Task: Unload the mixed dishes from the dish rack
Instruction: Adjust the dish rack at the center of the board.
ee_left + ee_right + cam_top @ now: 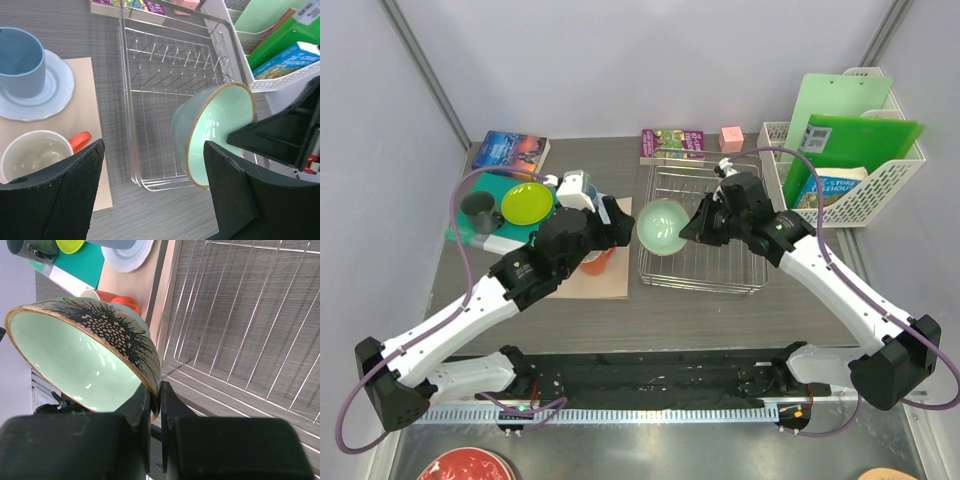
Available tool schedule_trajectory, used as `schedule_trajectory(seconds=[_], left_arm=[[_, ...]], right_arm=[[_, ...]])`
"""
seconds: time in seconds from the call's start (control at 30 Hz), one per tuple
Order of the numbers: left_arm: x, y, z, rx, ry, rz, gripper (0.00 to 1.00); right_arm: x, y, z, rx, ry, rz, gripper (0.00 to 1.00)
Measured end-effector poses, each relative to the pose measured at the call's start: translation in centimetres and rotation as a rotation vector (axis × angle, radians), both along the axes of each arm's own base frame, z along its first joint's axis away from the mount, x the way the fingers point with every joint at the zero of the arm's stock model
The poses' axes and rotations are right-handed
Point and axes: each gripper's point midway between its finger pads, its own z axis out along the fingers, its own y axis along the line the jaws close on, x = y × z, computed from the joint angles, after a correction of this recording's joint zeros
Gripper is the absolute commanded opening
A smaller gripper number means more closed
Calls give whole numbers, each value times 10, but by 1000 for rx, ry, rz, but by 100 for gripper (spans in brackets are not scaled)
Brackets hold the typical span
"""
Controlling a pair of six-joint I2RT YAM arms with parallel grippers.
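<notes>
My right gripper (692,228) (155,390) is shut on the rim of the sage-green bowl (662,227) (215,130) (75,355). The bowl hangs tilted on its side above the left edge of the silver wire dish rack (700,285) (170,100) (240,315), which holds no other dishes. My left gripper (613,220) (154,147) is open just left of the bowl, above the orange mug (597,262) (35,155) on the tan mat (605,287). The light blue cup (17,60) stands on the white plate (50,95). The lime-green plate (527,203) lies further left.
A white slotted basket (850,190) with green folders stands right of the rack. Books (672,142) (510,152) and a pink cube (731,137) line the back. A dark grey cup (480,208) sits at the left. A red plate (465,466) lies below the table's near edge.
</notes>
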Motion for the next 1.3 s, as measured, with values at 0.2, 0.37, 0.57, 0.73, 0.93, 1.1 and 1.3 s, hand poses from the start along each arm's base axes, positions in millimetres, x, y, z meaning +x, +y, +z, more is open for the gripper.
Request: schedule_trajectory(seconds=[0.2, 0.37, 0.57, 0.73, 0.93, 1.1, 1.3], left_arm=[[-6, -9, 1, -36, -2, -44, 78], [-11, -23, -6, -37, 12, -99, 69], [-7, -25, -22, 5, 46, -88, 39], [-3, -23, -42, 74, 91, -65, 32], [-3, -23, -52, 109, 115, -60, 13], [0, -24, -54, 143, 123, -44, 0], [1, -21, -52, 170, 122, -28, 0]], right_arm=[[-2, 10, -4, 2, 10, 22, 1], [-7, 20, -14, -12, 35, 51, 1], [-10, 24, -14, -13, 35, 65, 1], [-11, 25, -14, -14, 35, 66, 1], [-12, 26, -14, -16, 34, 69, 1], [-13, 27, -14, -18, 30, 74, 1], [-13, 29, -11, -13, 18, 76, 48]])
